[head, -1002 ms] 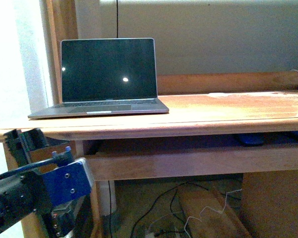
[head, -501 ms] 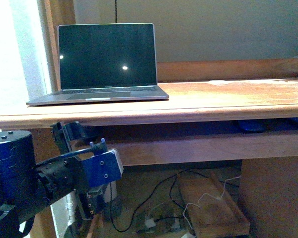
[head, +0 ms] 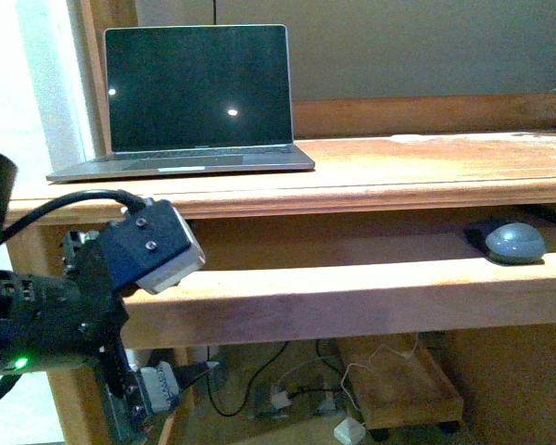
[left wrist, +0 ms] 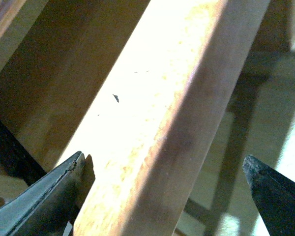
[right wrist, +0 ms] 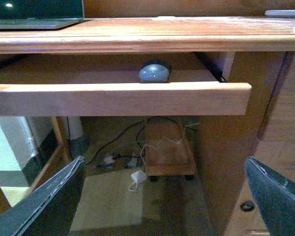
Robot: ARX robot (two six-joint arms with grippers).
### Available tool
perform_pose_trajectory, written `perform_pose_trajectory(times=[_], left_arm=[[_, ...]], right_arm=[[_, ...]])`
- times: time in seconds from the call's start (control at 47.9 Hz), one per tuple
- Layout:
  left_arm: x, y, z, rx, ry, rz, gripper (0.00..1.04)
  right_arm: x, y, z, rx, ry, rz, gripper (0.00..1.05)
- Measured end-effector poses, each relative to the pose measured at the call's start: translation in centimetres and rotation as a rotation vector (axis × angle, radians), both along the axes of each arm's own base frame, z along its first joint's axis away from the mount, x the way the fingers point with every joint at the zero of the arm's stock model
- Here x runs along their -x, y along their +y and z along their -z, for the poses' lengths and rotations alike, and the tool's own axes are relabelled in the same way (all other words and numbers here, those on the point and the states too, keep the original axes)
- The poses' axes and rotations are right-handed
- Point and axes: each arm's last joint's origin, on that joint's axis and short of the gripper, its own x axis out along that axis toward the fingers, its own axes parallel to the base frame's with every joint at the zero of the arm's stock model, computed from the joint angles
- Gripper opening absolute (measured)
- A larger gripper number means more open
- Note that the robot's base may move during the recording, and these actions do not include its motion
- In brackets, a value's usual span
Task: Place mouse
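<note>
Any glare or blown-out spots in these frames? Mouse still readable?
Front view: light spots reflect on the laptop screen, left edge washed out; mouse clear. Left wrist view: sunlit tray rail overexposed, soft. Right wrist view: even light, mouse shaded but visible.

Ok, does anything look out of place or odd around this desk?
The small blue-grey domed mouse sits on the pulled-out wooden tray under the desktop, to the right of the open grey laptop above. Nothing looks spilled or damaged.

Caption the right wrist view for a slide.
Open right end effector faces the keyboard tray holding the grey mouse.
</note>
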Motion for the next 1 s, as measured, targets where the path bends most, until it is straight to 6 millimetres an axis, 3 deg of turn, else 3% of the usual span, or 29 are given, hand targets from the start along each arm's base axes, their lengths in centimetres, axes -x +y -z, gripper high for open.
perform_pose_trajectory(times=[0.292,0.501,0.584,0.647,0.71,0.772,0.856,0.918,1.002], left_arm=[[7.5,0.8,-2.9,0.464,0.333,-0.166,0.97],[12.2,1.3,-6.5,0.779,0.402,-0.295,0.97],[14.1,1.8,-7.3,0.830,-0.021,-0.570,0.80],[14.9,3.0,-6.8,0.817,-0.167,-0.759,0.69],[15.6,4.3,-5.8,0.787,-0.223,-0.875,0.57],[16.1,4.7,-5.2,0.773,-0.224,-0.881,0.50],[16.9,5.3,-4.5,0.760,-0.220,-0.866,0.36],[17.4,5.9,-4.2,0.758,-0.227,-0.872,0.23],[18.1,6.5,-3.7,0.758,-0.232,-0.876,0.07]], right_arm=[[0.0,0.0,0.0,0.000,0.000,0.000,0.97],[0.0,0.0,0.0,0.000,0.000,0.000,0.97],[0.0,0.0,0.0,-0.002,0.004,0.010,0.97],[0.0,0.0,0.1,-0.051,0.120,0.139,0.97],[-0.4,0.0,-0.4,-0.063,0.180,0.213,0.97],[-0.9,0.0,-1.2,-0.068,0.166,0.216,0.97],[-2.6,0.0,-3.8,-0.072,0.097,0.206,0.97],[-4.9,0.1,-6.1,-0.059,0.063,0.186,0.97],[-7.9,0.7,-7.5,-0.019,0.116,0.131,0.97]])
